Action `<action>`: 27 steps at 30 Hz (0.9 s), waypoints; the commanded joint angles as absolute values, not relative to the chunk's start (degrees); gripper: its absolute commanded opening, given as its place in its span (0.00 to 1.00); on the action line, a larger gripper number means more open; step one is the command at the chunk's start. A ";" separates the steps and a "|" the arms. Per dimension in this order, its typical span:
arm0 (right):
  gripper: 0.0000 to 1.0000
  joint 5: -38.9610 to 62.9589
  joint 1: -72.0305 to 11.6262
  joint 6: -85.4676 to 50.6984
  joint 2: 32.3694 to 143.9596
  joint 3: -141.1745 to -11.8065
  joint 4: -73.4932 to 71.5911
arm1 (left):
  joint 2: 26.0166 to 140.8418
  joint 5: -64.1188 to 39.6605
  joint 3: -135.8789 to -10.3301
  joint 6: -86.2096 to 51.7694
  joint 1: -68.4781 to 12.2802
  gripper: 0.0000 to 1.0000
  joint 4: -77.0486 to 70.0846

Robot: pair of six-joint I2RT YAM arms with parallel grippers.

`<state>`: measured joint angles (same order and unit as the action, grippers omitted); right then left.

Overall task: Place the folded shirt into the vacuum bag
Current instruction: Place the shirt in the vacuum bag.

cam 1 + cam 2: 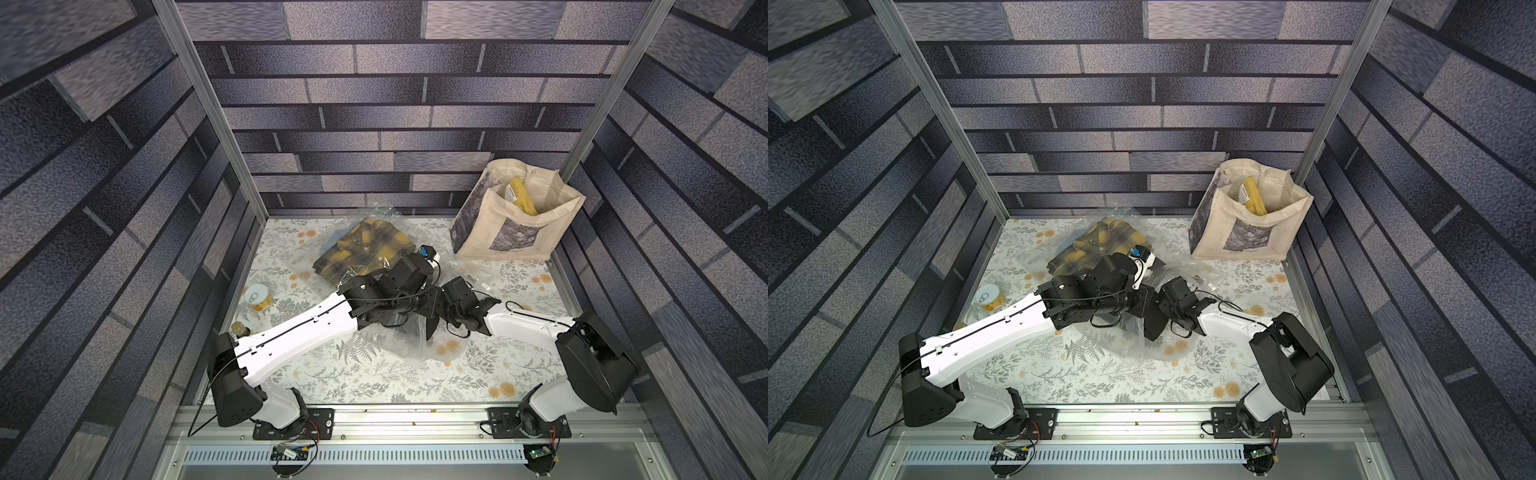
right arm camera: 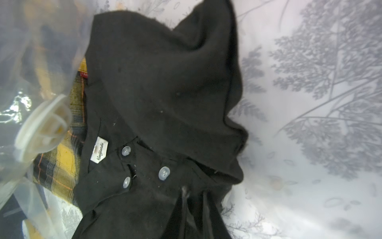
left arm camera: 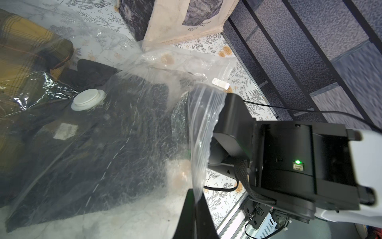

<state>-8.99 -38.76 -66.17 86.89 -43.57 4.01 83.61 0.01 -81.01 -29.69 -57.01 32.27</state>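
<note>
Left tool [image 3: 193,198] pinched shut on the raised zip lip of the crinkly clear plastic vacuum bag [image 3: 144,93], right tool [image 2: 194,202] nearer, inside its mouth, grip unreadable against the folded black buttoned shirt [image 2: 161,82] lying straight ahead, already bagged, beside yellow plaid cloth [image 2: 57,165].

Left arm [image 1: 291,336], right arm [image 1: 528,328]: white moulded link shells, matte black joint housings. Thin black cable [image 1: 307,321] clipped along the left shell (small holes beside it). Black base plates [image 1: 320,415], screwed down. Green status light [image 3: 297,161] on the right arm's black housing.
</note>
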 commanded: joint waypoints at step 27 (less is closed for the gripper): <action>0.67 -4.05 -47.98 -57.77 72.11 -43.26 20.94 | 84.55 -0.50 -79.64 -31.16 -49.93 0.00 29.42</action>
